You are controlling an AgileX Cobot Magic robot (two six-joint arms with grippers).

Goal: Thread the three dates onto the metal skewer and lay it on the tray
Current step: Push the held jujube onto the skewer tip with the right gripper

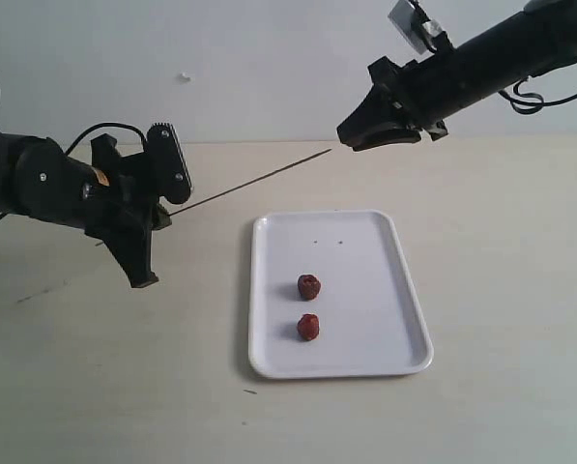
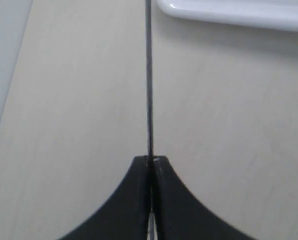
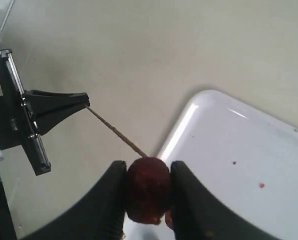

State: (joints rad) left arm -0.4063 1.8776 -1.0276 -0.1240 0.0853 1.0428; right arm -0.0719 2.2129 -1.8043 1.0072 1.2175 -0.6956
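Observation:
My left gripper [image 1: 160, 218] is shut on one end of the thin metal skewer [image 1: 254, 181], which runs up and to the right above the table. In the left wrist view the skewer [image 2: 149, 80] sticks straight out from the closed jaws. My right gripper [image 1: 349, 136] hovers at the skewer's far tip, shut on a dark red date [image 3: 148, 189]; the skewer's tip [image 3: 120, 134] is just short of the date's front. Two more dates [image 1: 309, 286] [image 1: 308, 327] lie on the white tray [image 1: 394, 329], near its middle.
The tray's rim [image 2: 228, 14] shows at the edge of the left wrist view, and its corner [image 3: 223, 150] lies under the right gripper. A pale wall stands behind the beige table. The left gripper [image 3: 44, 112] appears in the right wrist view.

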